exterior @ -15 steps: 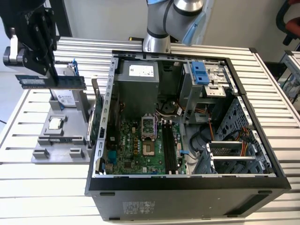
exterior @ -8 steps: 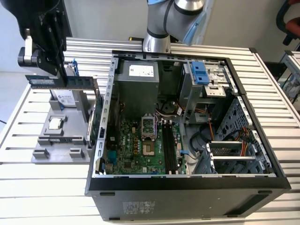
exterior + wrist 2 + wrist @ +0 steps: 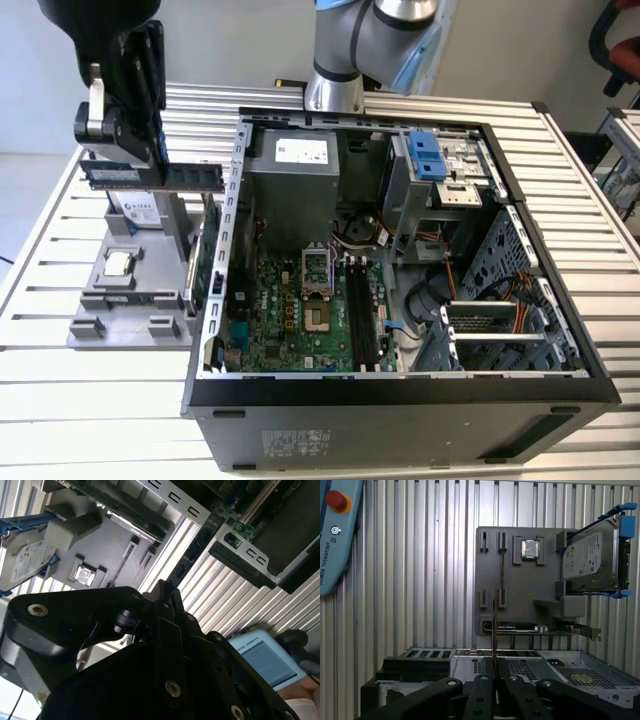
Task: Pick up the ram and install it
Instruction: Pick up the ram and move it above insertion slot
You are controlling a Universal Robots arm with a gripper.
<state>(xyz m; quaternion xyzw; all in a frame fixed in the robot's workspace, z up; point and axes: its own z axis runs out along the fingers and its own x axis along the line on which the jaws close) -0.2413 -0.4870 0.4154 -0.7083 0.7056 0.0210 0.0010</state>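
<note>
Gripper [image 3: 148, 160] clamps the ram [image 3: 190, 177], broadside in exterior view (edge-on in first wrist view)

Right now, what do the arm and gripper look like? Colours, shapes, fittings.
The arm is round silvery-grey tubing with a pale blue joint cap. The gripper is matte black, with a silver-grey metal block on one side. In the first wrist view its fingers are flat black linkage bars joined by silver-headed pins.

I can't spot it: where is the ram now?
At the exterior view's left, the ram is held level in the gripper, above the grey parts tray, outside the computer case.
</note>
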